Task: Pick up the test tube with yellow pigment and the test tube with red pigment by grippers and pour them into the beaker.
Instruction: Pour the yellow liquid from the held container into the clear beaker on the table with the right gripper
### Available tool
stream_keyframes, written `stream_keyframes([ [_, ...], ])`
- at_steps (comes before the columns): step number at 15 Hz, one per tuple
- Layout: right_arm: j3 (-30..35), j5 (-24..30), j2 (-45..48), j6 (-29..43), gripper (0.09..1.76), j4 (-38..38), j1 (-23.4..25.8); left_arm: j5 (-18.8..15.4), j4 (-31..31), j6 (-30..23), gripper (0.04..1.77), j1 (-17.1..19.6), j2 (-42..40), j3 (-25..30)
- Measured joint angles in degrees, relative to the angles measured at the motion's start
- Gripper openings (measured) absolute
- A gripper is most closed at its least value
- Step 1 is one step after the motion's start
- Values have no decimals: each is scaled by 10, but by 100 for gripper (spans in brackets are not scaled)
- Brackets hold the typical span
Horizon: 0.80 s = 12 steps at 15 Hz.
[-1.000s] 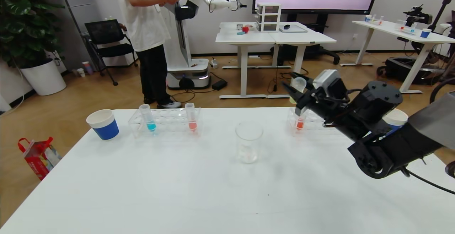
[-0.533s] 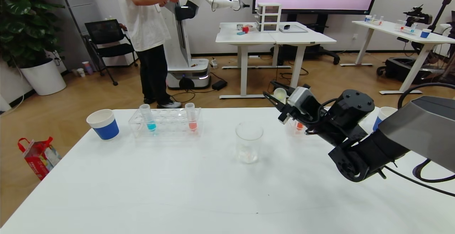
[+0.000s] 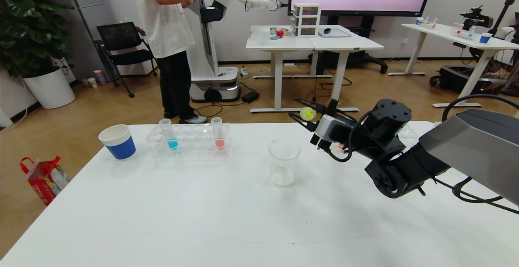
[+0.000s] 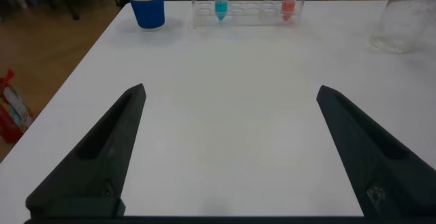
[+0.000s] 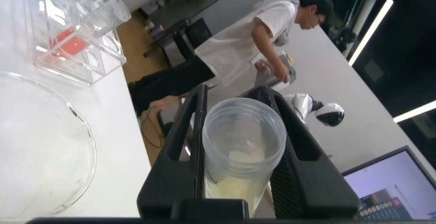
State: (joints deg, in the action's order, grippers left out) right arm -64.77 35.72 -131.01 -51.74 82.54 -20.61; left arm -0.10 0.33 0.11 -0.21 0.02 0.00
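Yellow-pigment test tube sits clamped in the right end effector (tilted) beside the beaker.

1. Test tube with yellow pigment: seen end-on between the right pincer's fingers in head view.
2. Beaker cut off by the frame edge in right wrist view.
3. Rack behind the right arm mostly hidden.
4. Left pincer: finger bases cut off in left wrist view.
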Motion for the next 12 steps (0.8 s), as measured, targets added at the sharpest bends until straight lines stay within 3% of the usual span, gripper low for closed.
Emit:
stream_keyframes([
  [12, -27, 44, -24, -101, 53, -18, -36, 0, 0, 0, 175, 0, 0, 0],
])
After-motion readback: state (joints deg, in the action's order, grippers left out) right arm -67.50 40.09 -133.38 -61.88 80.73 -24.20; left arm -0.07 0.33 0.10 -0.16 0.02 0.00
